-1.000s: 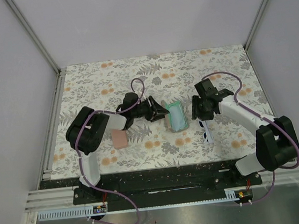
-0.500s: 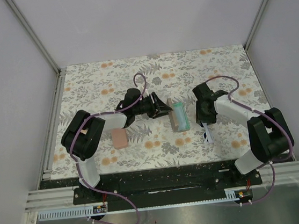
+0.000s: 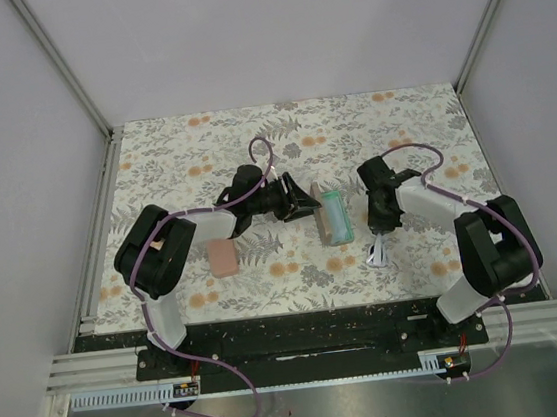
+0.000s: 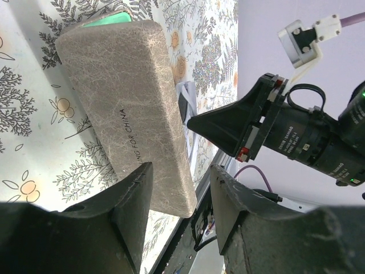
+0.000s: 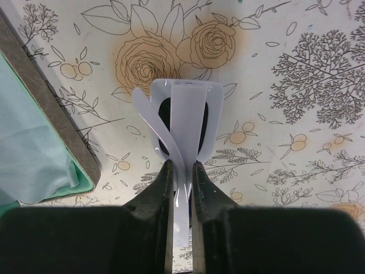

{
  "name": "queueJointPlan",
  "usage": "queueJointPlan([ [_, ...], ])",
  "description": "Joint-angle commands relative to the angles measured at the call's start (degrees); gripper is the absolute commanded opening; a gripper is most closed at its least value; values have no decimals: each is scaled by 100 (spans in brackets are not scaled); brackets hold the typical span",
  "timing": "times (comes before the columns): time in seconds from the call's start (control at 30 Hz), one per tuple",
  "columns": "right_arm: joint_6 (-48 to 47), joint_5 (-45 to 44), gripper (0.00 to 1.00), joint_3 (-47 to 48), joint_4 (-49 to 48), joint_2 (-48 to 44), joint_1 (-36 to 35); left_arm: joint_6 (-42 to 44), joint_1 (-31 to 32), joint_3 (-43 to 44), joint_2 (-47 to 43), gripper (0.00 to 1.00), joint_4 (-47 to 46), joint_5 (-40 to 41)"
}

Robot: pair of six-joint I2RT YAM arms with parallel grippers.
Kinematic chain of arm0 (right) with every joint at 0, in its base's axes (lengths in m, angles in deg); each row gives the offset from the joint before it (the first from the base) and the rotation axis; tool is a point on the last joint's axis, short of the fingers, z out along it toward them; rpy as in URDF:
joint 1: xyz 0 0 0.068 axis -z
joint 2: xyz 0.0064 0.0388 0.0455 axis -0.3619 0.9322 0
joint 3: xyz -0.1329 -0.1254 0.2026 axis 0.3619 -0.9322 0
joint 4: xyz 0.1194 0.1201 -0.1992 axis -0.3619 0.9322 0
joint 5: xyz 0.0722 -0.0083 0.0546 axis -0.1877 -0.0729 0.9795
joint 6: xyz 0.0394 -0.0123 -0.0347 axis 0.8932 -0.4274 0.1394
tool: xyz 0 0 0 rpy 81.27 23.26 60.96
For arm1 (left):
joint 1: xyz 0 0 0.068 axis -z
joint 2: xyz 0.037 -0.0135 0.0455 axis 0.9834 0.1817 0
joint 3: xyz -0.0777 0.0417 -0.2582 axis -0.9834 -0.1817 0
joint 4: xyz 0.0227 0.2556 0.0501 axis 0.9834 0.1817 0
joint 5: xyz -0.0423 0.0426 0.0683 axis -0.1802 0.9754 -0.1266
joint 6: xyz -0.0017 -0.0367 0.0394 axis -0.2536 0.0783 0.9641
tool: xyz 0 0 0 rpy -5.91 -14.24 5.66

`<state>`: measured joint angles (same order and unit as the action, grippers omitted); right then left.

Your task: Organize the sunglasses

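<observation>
White-framed sunglasses (image 5: pixel 182 123) lie near-right on your floral table (image 3: pixel 201 147), pinched by the right gripper (image 5: pixel 182 171); the left gripper (image 4: pixel 179 188), jaws part-open at the tan case (image 4: pixel 131 108), grip unclear; floral surface runs far to pale walls (image 3: pixel 289 36).

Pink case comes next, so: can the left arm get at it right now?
Probably yes: the pink case lies uncovered right by the left arm, but its end effector is at the tan case.

The sunglasses (image 5: pixel 185 123) are white-framed with dark lenses, the case (image 4: pixel 125 103) tan, mint-lined, the tablecloth (image 3: pixel 250 131) floral.
</observation>
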<state>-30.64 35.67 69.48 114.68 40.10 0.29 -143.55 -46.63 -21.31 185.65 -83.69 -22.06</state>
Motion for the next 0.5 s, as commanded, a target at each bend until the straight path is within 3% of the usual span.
queueJointPlan([
  [0.0, 53, -257, 5, 36, 73, -445, 36, 55, 14, 160, -250, 48, -213, 103],
  [0.27, -43, -135, 6, 606, 364, -867, 45, 37, 58, 239, -162, 48, -221, 59],
  [0.47, -219, 357, 5, 1345, 355, -499, 54, 29, 67, 266, -109, 47, -213, 68],
])
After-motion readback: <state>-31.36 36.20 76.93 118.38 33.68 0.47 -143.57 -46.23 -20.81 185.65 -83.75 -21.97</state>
